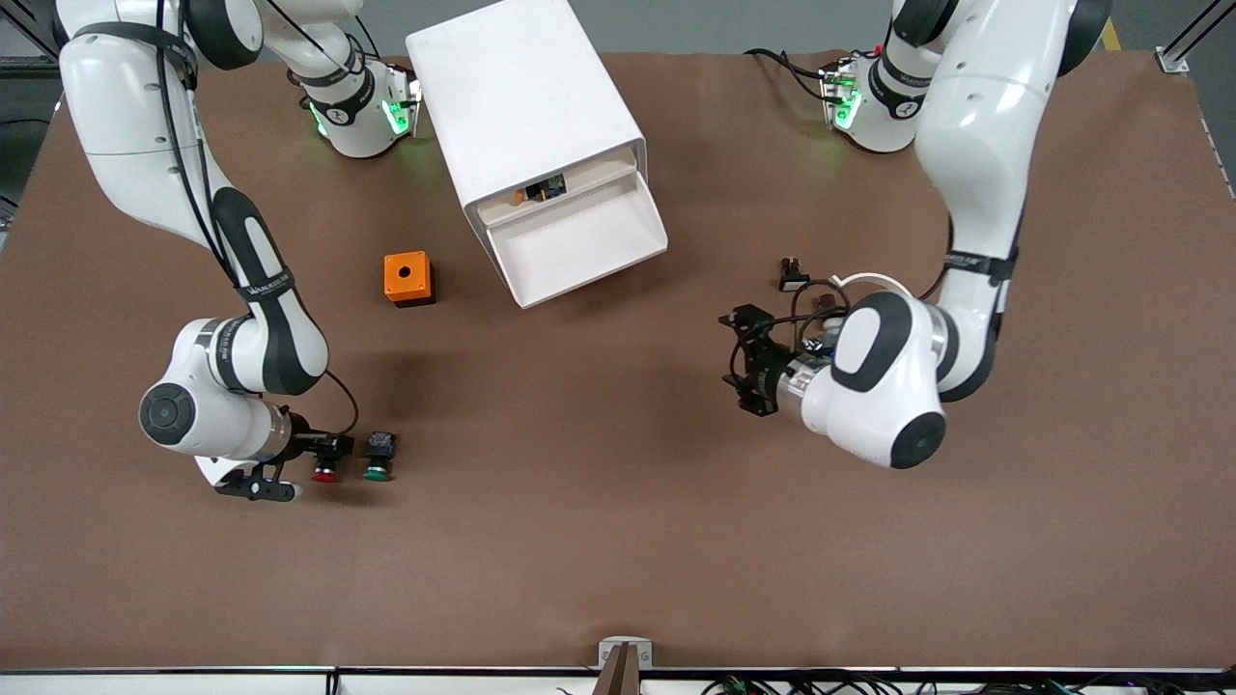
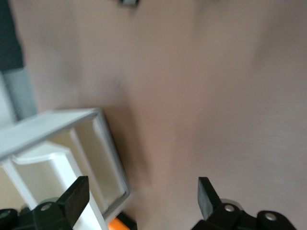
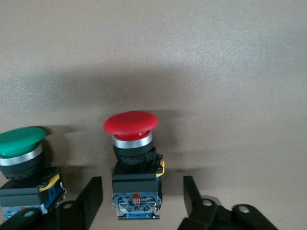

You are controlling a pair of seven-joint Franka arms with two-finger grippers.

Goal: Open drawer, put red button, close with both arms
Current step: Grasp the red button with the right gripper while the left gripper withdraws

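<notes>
With the drawer (image 1: 589,241) already pulled out of the white cabinet (image 1: 526,106), the step in hand looks like the pick-up of the red button (image 1: 324,472), which lies on the brown table (image 1: 618,541) well nearer the front camera than the cabinet, toward the right arm's end, with the green button (image 1: 377,470) just beside it. The right gripper (image 3: 143,196) is down at the table with its fingers spread either side of the red button's black-and-blue body, not yet pinching it. To do this well, I judge it should close squarely on that body below the red cap and stay clear of the green twin. The left gripper (image 2: 143,191) moves with fingers spread wide, empty, over the table near the open drawer. Counted: two arms, two push buttons, one orange box (image 1: 408,278) beside the cabinet, one cabinet with one drawer open.
</notes>
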